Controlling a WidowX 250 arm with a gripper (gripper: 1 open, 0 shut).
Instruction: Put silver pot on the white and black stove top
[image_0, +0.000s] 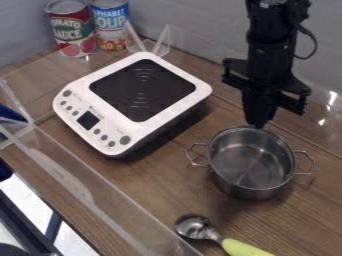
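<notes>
Above far rim of silver pot (253, 165), tool (262, 122) hangs pressed together, pointing down, empty; white and black stove top (131, 100) lies well left across counter (120, 200).

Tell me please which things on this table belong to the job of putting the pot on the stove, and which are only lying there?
Belong to the job:
- silver pot, on the table, not yet on the stove
- white and black stove top
- gripper, shut, above the pot's far rim

Only lying about:
- two cans behind the stove
- spoon at the front edge
</notes>
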